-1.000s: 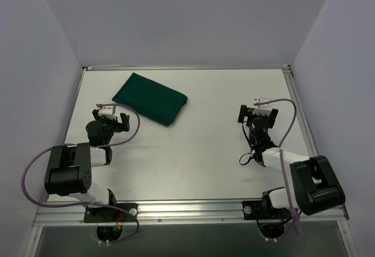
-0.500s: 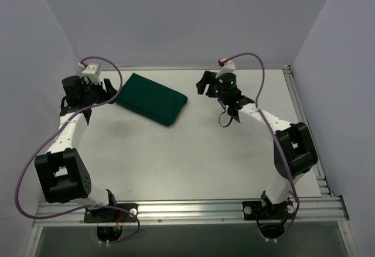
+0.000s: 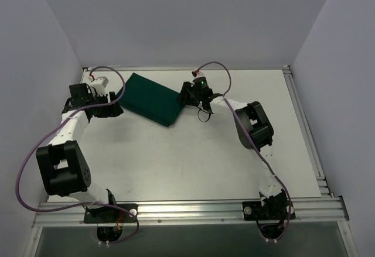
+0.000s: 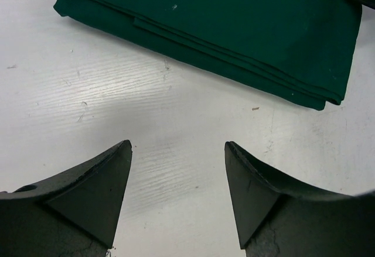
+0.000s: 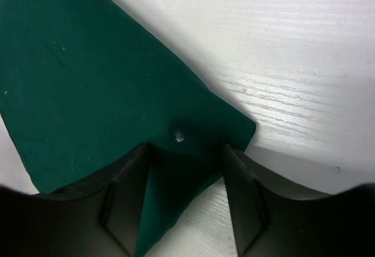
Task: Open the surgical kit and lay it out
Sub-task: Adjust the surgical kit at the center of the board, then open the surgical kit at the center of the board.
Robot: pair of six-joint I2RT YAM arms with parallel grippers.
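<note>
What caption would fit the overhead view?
The open left gripper and closing right gripper flank the folded dark green wrap on the table.

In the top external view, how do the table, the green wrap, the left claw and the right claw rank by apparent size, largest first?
1. table, by far the largest.
2. green wrap, still folded.
3. left claw and right claw: both small and dark, and they look about alike, so I do not rank them.

one folded green surgical kit (image 3: pixel 151 99), two arms (image 3: pixel 69 129) (image 3: pixel 251 123), two claws (image 4: pixel 179 147) (image 5: pixel 184 148)
</note>
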